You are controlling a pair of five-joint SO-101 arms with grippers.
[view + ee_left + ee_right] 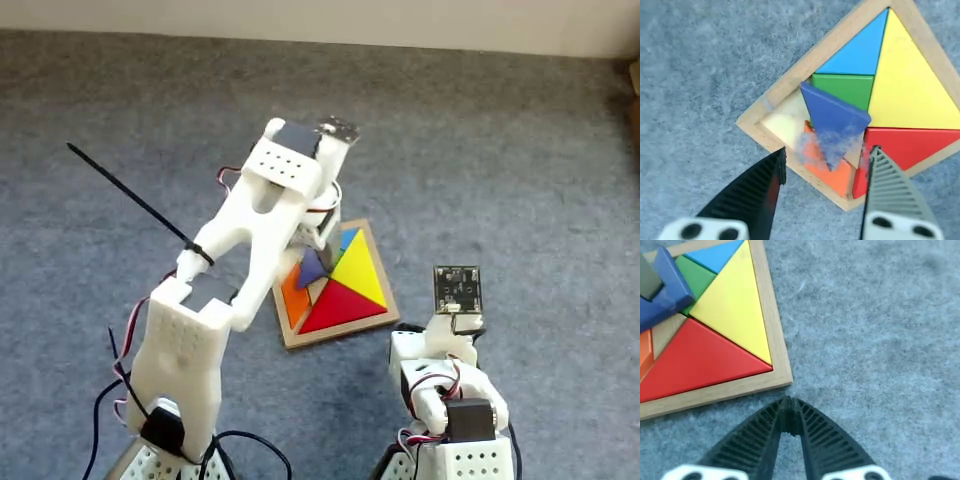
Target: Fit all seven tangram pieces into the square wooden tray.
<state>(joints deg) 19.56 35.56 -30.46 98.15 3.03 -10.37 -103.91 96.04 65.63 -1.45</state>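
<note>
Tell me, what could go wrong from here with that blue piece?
1. The dark blue triangle lies tilted across the green piece and orange piece, not down in the gap. A push from the open left end effector might jam it or lift its neighbours.
2. The tray sits loose on carpet, so a nudge could slide it.

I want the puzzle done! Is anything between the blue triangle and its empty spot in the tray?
Yes. The blue triangle sits tilted over the green piece and orange piece, which border the bare gap in the tray.
</note>
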